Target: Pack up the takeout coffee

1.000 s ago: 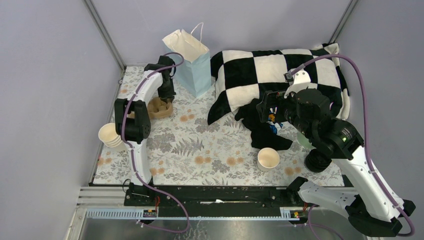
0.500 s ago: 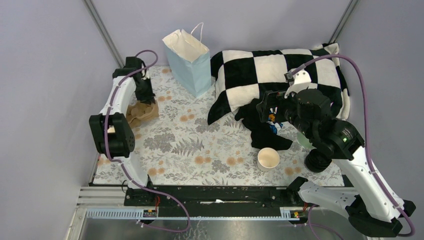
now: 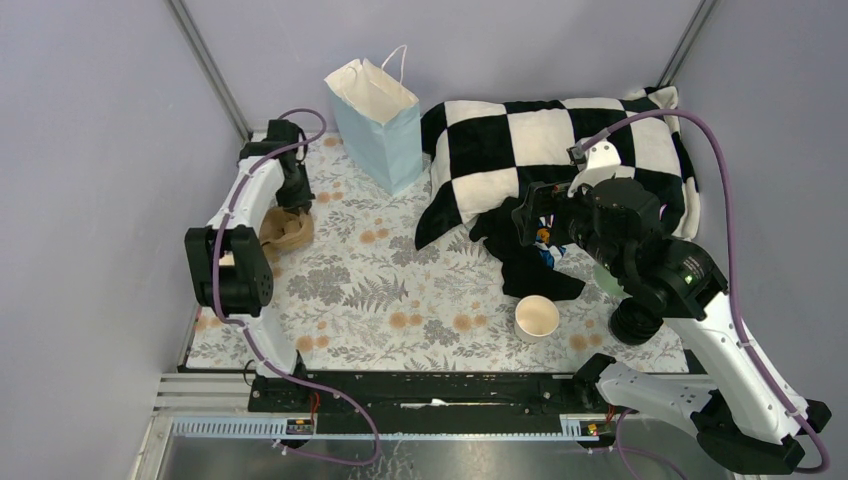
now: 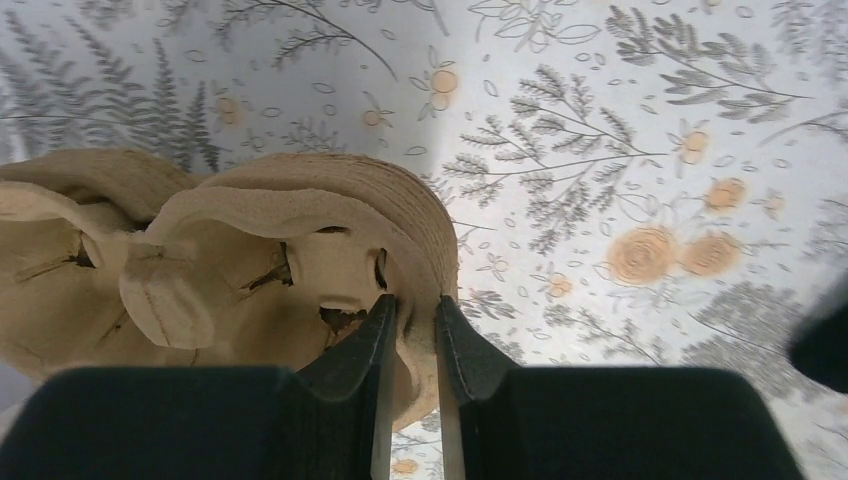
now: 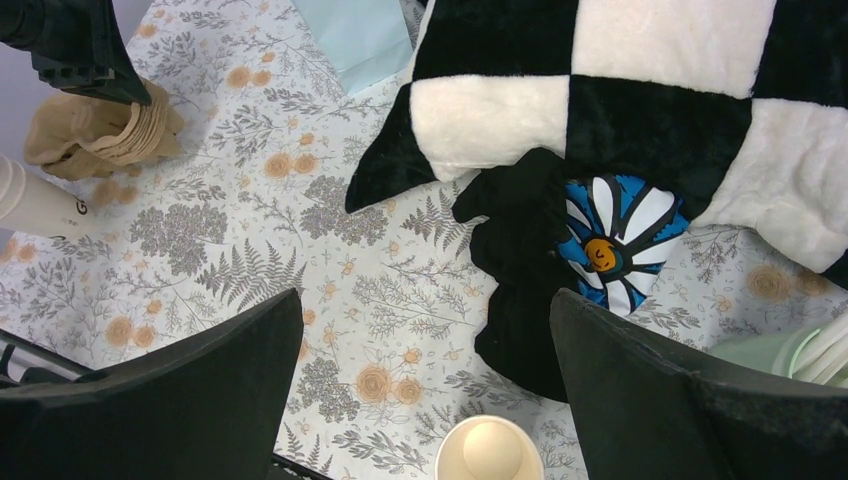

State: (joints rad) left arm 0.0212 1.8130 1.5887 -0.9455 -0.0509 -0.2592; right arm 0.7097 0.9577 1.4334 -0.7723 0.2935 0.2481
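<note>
The packing looks barely begun. The small cream-white paper cup (image 3: 537,317), open-topped with no lid on it, stands alone on the flower-print table cover (image 3: 400,300) at the near right. It is well apart from both the brown moulded-pulp cup carrier (image 4: 250,240) at the far left and the pale blue paper bag (image 3: 375,125) at the far middle. The left gripper (image 4: 410,335) is clenched on the carrier's outer wall. The right gripper (image 5: 425,300) hangs empty with jaws spread wide, above the table just to the far side of the cup. Left to do, by my reading: lid the cup, seat it in the carrier and perhaps bag it. A stack of black lids stands to the right of the cup.
</note>
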